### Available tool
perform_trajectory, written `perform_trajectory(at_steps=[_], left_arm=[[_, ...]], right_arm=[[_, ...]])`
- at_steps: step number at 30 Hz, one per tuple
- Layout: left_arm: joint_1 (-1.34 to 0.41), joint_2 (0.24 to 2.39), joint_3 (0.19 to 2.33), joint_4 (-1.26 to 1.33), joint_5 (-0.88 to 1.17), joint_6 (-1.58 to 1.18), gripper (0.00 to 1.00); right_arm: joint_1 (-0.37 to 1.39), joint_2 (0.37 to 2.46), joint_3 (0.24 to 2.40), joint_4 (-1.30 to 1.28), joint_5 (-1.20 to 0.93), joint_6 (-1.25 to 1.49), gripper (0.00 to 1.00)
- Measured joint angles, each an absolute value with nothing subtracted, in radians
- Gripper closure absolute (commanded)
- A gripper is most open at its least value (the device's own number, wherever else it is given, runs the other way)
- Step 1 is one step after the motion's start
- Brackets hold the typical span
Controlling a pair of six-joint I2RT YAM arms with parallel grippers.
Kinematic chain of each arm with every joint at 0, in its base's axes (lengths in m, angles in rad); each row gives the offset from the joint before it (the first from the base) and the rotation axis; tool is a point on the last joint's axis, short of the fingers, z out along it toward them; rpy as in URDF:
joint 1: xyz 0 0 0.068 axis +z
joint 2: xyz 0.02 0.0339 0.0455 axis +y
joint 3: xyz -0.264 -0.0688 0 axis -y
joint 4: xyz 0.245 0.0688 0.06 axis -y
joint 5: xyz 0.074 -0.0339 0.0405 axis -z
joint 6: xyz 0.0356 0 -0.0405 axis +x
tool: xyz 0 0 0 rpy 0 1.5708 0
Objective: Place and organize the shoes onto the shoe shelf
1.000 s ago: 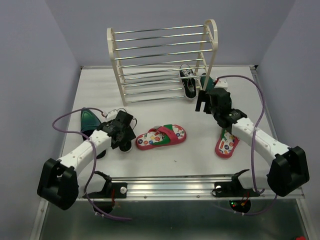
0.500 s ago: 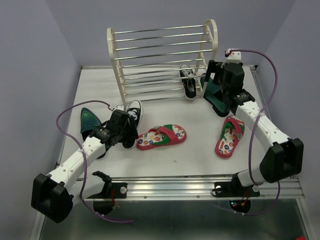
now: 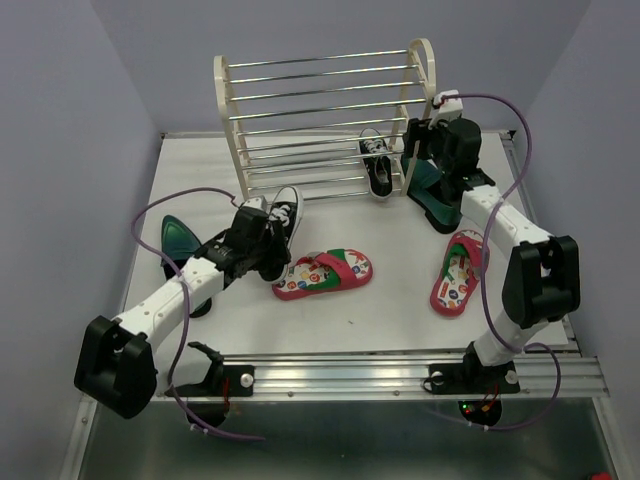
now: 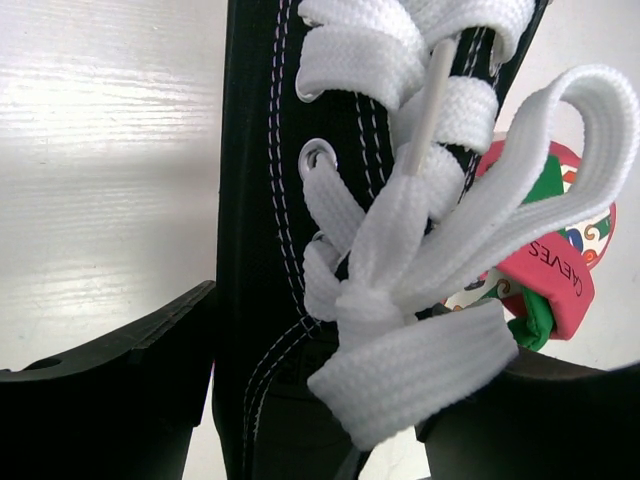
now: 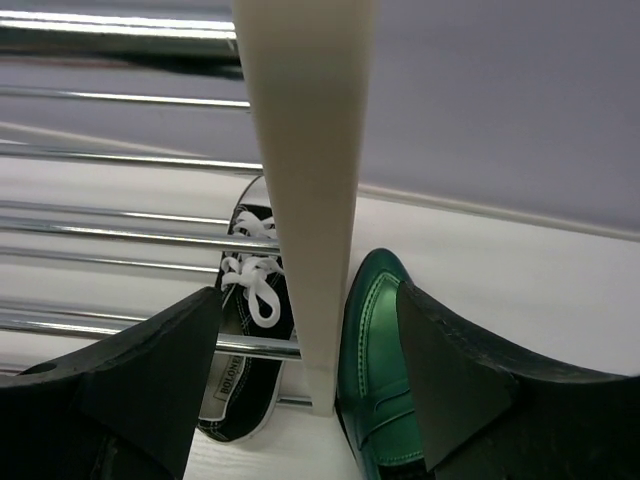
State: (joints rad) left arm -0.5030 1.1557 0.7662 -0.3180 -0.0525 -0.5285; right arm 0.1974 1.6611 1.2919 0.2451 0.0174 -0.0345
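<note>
My left gripper [image 3: 266, 248] [image 4: 320, 420] is shut on a black sneaker [image 3: 282, 212] [image 4: 270, 200] with white laces, held off the table, toe towards the shoe shelf [image 3: 232, 120]. The second black sneaker [image 3: 378, 168] [image 5: 245, 340] lies on the shelf's lowest rods. My right gripper [image 3: 418, 170] [image 5: 300, 400] stands open at the shelf's right side panel [image 5: 300, 150], its fingers straddling the panel and the toe of a green dress shoe [image 3: 436, 203] [image 5: 375, 360] on the table. The other green shoe [image 3: 178, 238] lies far left. Two red flip-flops [image 3: 322, 272] [image 3: 455, 275] lie in the middle and to the right.
Purple cables loop from both arms over the table. The white table [image 3: 400, 320] ends in a metal rail at the near edge, and grey walls close in the back and sides. One flip-flop [image 4: 560, 270] shows just beyond the held sneaker in the left wrist view.
The left arm has raised the sneaker and carried it right and towards the shelf. The right gripper swung back to the shelf's right panel, uncovering the green shoe, and its jaws have narrowed somewhat.
</note>
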Motion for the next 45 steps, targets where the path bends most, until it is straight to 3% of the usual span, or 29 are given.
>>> perform_trajectory(at_steps=[4, 10, 19, 24, 45], left_arm=[[-0.503, 1.205, 0.773, -0.288, -0.053, -0.528, 1.00], [-0.503, 1.253, 0.795, -0.255, -0.052, -0.529, 1.00], [-0.503, 1.369, 0.870, -0.173, -0.053, -0.550, 1.00], [-0.503, 1.446, 0.934, -0.156, -0.058, -0.569, 1.00], [-0.509, 1.789, 1.218, -0.089, -0.123, -0.725, 1.00]], right_arm=[[0.192, 1.663, 1.293, 0.309, -0.027, -0.033, 0.33], [0.190, 1.687, 1.296, 0.399, -0.055, -0.021, 0.61], [0.183, 1.700, 1.264, 0.457, -0.082, 0.005, 0.93], [0.183, 1.662, 1.224, 0.456, -0.099, 0.019, 0.99], [0.183, 1.571, 1.132, 0.446, -0.155, 0.099, 0.99]])
